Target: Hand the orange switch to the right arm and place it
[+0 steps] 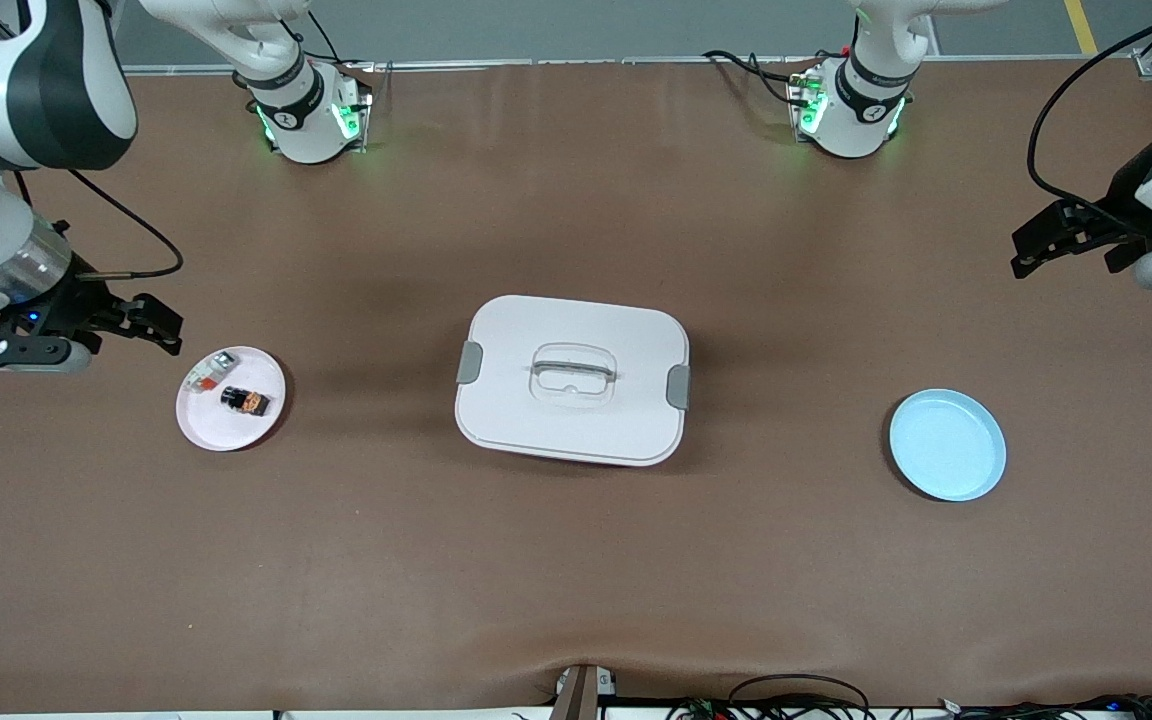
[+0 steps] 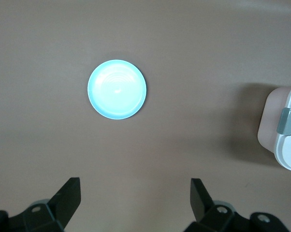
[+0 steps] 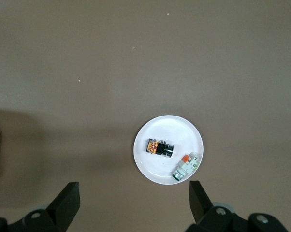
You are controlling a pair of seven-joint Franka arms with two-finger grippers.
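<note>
Two grippers spread, left gripper (image 1: 1026, 255), right gripper (image 1: 161, 325), orange switch (image 1: 245, 401) on pink plate (image 1: 206, 425)

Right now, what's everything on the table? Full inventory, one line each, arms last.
orange switch: one, black with an orange mark, on the white plate
whitish switch: one, clear-white with a red-orange end, on the same plate, beside the orange switch and farther from the front camera
white plate: one, white, at the right arm's end of the table
box: one, white with grey latches and a lid handle, shut, mid-table
blue plate: one, light blue, nothing on it, at the left arm's end
table: one, brown
right claw: one, black, open, holding nothing, beside the white plate
left claw: one, black, open, holding nothing, over bare table at the left arm's end
</note>
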